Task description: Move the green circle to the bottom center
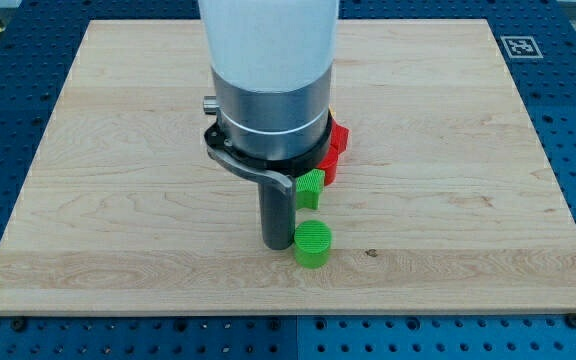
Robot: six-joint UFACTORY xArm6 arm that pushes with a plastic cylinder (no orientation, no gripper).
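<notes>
The green circle is a short green cylinder lying on the wooden board, a little right of centre and near the view's bottom. My tip stands right next to the green circle's left side, touching it or nearly so. A second green block, of unclear shape, lies just above the circle, close to the rod's right side. A red block shows above that, partly hidden by the arm's body.
The arm's white and grey body covers the board's middle and top centre, hiding whatever lies behind it. A black-and-white marker tag sits at the board's top right corner. Blue perforated table surrounds the board.
</notes>
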